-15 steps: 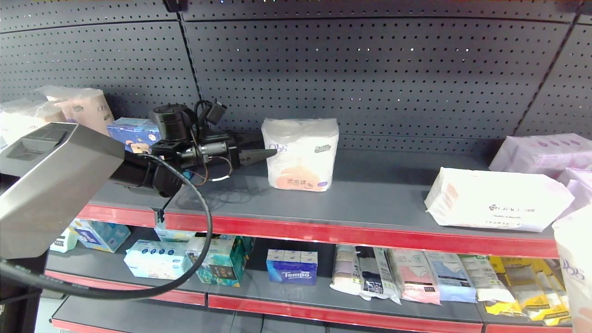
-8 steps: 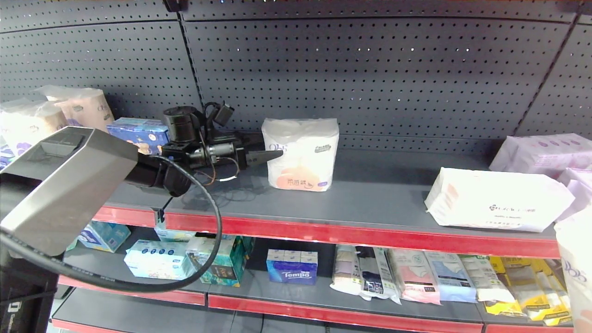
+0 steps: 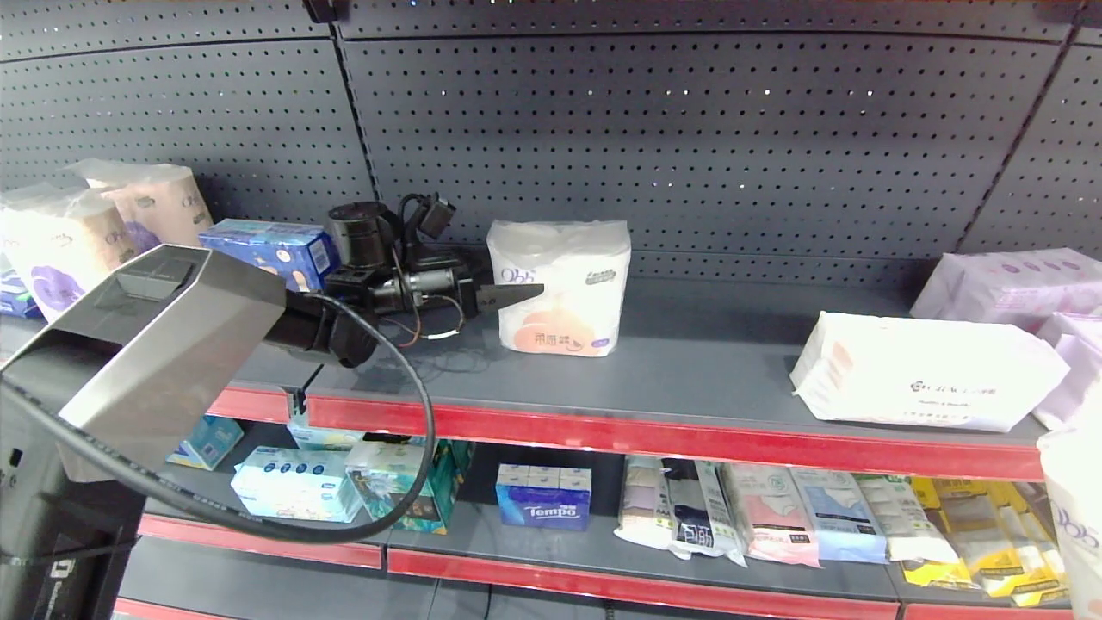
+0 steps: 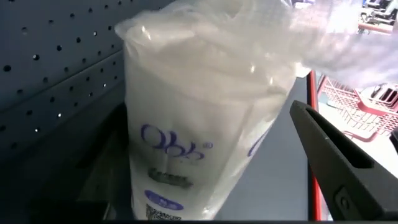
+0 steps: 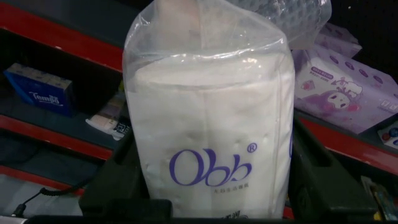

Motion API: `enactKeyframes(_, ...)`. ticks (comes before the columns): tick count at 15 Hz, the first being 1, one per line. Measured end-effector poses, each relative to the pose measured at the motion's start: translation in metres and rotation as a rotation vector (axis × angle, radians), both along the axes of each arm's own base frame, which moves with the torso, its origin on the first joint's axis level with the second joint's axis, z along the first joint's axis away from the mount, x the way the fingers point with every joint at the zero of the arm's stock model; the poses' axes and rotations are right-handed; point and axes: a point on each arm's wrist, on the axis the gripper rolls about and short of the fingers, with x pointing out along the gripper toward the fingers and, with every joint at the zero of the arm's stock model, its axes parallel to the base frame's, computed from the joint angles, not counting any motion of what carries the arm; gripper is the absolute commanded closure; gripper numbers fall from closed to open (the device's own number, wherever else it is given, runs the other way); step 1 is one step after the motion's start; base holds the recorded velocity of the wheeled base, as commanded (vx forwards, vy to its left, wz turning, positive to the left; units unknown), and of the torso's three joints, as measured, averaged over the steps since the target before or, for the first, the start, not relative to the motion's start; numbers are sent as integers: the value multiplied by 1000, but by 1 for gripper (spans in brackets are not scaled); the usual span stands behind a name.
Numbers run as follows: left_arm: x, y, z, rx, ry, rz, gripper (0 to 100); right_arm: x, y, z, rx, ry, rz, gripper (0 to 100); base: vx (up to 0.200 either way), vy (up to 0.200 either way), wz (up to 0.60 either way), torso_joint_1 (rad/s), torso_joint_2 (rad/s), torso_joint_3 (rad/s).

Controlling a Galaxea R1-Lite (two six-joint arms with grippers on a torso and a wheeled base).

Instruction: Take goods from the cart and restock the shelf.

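Observation:
A white toilet paper pack stands upright on the grey top shelf. My left gripper is open at the pack's left side. Its near finger lies across the pack's front face; the far finger is hidden behind the pack. A second pack of the same kind sits upright between the fingers of my right gripper, which is shut on it. That pack is at the lower right, in front of the shelves.
A blue tissue box and wrapped rolls stand left of the arm. Flat white and lilac packs lie at the shelf's right. The lower shelf holds several tissue packs. A pegboard wall backs the shelf.
My left arm has moved right, bringing its open fingers further along the standing pack. The pack in my right gripper has sunk slightly at the lower right.

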Motion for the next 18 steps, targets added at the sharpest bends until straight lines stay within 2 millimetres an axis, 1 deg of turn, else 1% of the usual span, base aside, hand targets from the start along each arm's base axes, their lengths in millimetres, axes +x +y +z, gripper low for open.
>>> enactKeyframes(7,12,-9,-3,-9,-34,-14,0,-2,0,1,-4,-13,-14,100,0,0,0,0,0,0)
enactKeyframes(14,12,-20,-9,-8,-28,-37,0,-2,0,1,-3,-12,-14,100,0,0,0,0,0,0)
enactKeyframes(18,14,-22,-10,-9,-29,-41,0,-2,0,1,-3,-12,-14,100,0,0,0,0,0,0)
